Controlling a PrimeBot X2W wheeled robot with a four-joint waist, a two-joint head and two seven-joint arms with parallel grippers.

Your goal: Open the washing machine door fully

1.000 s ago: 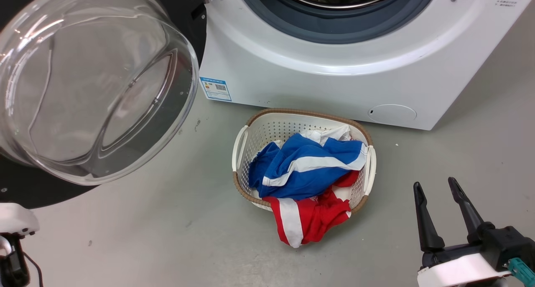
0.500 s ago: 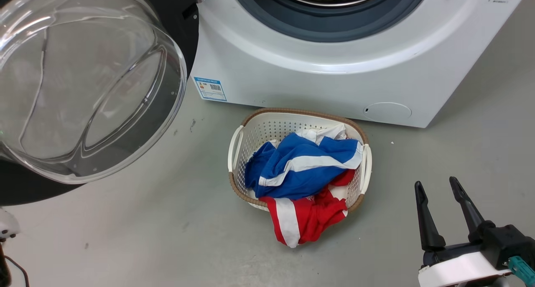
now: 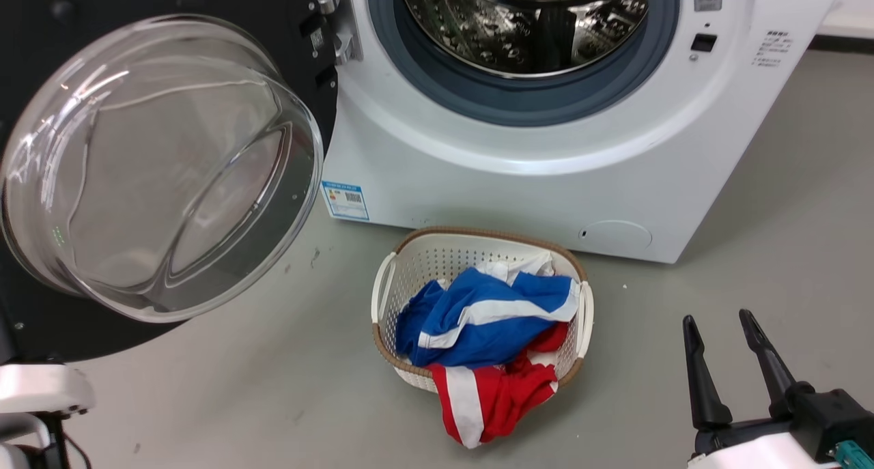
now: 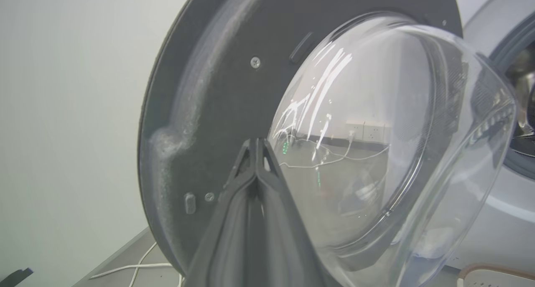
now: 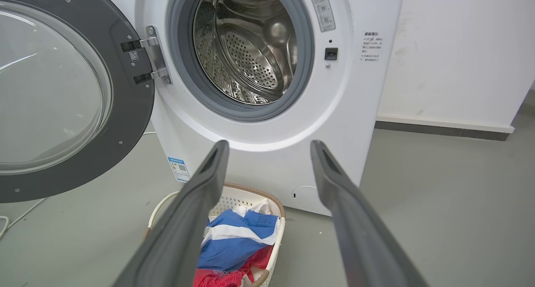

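The head camera looks higher than a second ago, so the steel drum (image 3: 526,18) shows deeper in the frame, while the things themselves keep their places. The right pincer (image 3: 716,317) hovers over the grey floor (image 3: 751,237) with its fingers spread wide and nothing between them. Ahead of its tips and to their left sits the white laundry basket (image 3: 478,235), just in front of the white washing machine (image 3: 512,189) and low under the drum opening. In the basket lies a blue and white garment (image 3: 485,315) on top of a red and white garment (image 3: 491,394), whose end hangs over the near rim onto the floor. Farther left of this pincer the washing machine door (image 3: 157,168) stands swung out on its hinge (image 3: 334,18), its clear glass bowl facing the robot. In the left wrist view the left pincer (image 4: 256,147) has its fingers pressed together on nothing, the tips just before the door's (image 4: 326,132) dark inner ring beside the bowl; whether they touch it cannot be told. A white cable (image 4: 129,270) lies on the floor below that pincer.
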